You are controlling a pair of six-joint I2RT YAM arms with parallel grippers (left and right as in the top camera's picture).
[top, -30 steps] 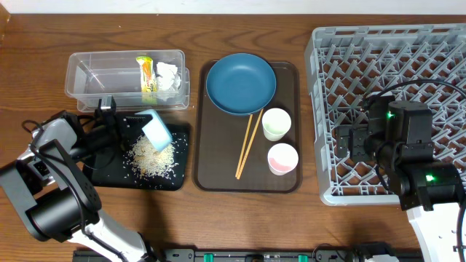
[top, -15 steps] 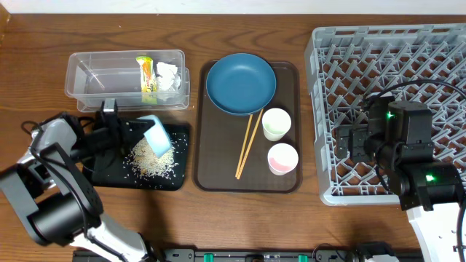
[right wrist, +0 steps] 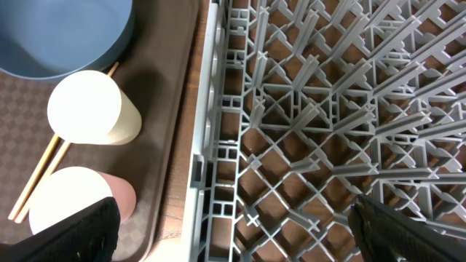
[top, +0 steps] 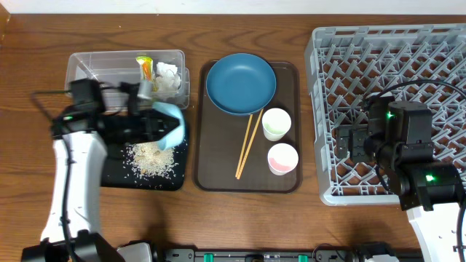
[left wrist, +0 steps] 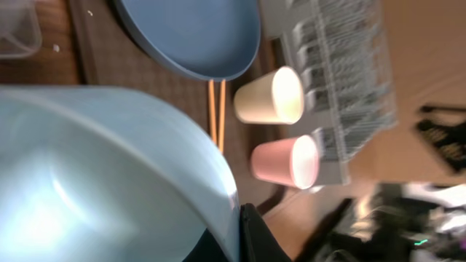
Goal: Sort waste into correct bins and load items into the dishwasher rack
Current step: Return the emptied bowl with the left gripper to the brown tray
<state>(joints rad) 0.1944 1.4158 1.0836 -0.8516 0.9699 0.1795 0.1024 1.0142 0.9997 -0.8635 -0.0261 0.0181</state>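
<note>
1. The small light blue bowl (top: 170, 125) is steeply tilted, almost on its edge, over the right half of the black tray (top: 116, 177). Its mouth seems to turn left and down, but I cannot tell this for sure.
2. The rice (top: 151, 159) lies spread on the black tray, just below the bowl.
3. The left fingers (top: 151, 125) are closed on the rim of this bowl. In the left wrist view one dark finger sits against the rim edge.
4. The left arm comes up along the left side of the desk (top: 44, 36). It then reaches flat to the right, across the far edge of the black tray.
5. The right fingers (top: 341, 142) are spread wide and hold nothing. They hang over the lower left part of the grey rack (top: 437, 51) and point toward the brown tray (top: 285, 183).
6. The chopsticks (top: 247, 145) lie on the brown tray. Their long axis runs from the dark blue bowl (top: 240, 84) down to the left.
7. The pale cup (top: 276, 124) and the pink cup (top: 282, 159) stand upright just right of the chopsticks.
8. The wrapper (top: 147, 73) and the tissue (top: 169, 75) lie in the right end of the clear tub (top: 91, 73).
</note>
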